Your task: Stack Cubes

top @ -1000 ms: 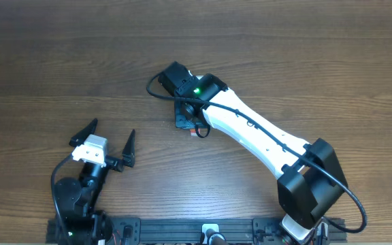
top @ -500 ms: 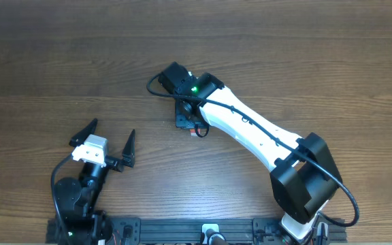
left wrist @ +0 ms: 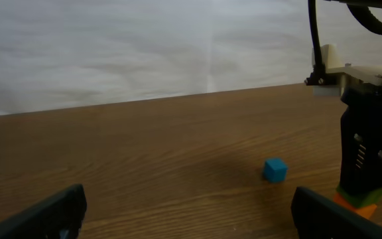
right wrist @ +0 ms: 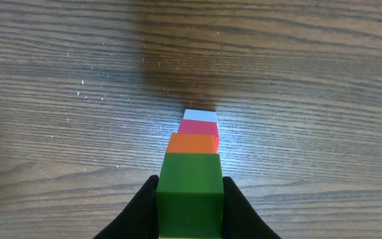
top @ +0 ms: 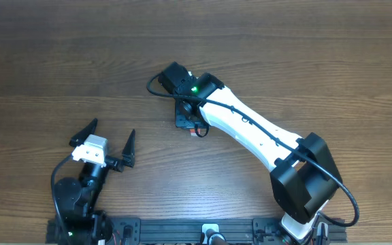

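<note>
Dark, grainy wood table [top: 60, 54], pale wall behind. The right gripper [right wrist: 190, 199] is clamped on a green cube [right wrist: 190, 176] set squarely atop the orange [right wrist: 192, 143] and pink [right wrist: 198, 126] ones, all matte, sharp-edged blocks. A blue cube [left wrist: 275, 169] sits near that stack, far closer to this arm; the left gripper [top: 112, 129] rests spread wide, well apart.

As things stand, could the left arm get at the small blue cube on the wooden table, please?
Probably yes: the small blue cube lies alone on bare table ahead of the open left gripper, though the right gripper beside it may crowd the approach.
</note>
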Action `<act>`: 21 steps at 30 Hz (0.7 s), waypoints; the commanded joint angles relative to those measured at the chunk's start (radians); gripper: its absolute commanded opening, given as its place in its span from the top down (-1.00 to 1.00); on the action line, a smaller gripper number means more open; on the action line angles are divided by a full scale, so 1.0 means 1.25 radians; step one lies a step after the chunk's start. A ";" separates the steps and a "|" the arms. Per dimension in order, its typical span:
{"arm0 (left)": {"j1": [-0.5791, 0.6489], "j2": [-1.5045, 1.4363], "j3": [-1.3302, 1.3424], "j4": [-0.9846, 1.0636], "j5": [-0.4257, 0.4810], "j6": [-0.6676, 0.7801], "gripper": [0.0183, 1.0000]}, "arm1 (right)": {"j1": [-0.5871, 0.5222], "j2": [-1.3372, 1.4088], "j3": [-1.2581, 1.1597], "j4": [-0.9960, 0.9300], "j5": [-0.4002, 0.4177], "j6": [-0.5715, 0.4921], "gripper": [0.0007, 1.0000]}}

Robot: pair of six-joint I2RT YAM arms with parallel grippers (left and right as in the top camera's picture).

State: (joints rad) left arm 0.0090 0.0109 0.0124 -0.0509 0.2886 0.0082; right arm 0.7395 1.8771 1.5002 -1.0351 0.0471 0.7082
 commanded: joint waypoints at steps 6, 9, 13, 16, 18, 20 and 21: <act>0.005 -0.004 -0.005 0.002 0.008 0.011 -1.00 | -0.004 0.007 -0.009 0.002 0.000 0.008 0.35; 0.005 -0.004 -0.005 0.002 0.008 0.011 -1.00 | -0.004 0.007 -0.009 0.001 -0.001 0.008 0.32; 0.005 -0.004 -0.005 0.002 0.008 0.011 -1.00 | -0.004 0.007 -0.009 0.000 -0.001 0.008 0.07; 0.005 -0.004 -0.005 0.002 0.008 0.011 -1.00 | -0.004 0.007 -0.009 0.002 -0.001 0.008 -0.35; 0.005 -0.004 -0.005 0.002 0.008 0.011 -1.00 | -0.005 0.007 -0.009 0.004 -0.001 0.008 -0.66; 0.005 -0.004 -0.005 0.002 0.008 0.011 -1.00 | -0.009 0.007 -0.007 0.005 -0.001 0.008 -0.96; 0.005 -0.004 -0.005 0.002 0.008 0.011 -1.00 | -0.011 0.007 -0.003 0.004 0.002 0.007 -0.99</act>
State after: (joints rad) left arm 0.0090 0.0109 0.0128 -0.0509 0.2886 0.0082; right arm 0.7387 1.8774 1.4994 -1.0317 0.0460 0.7082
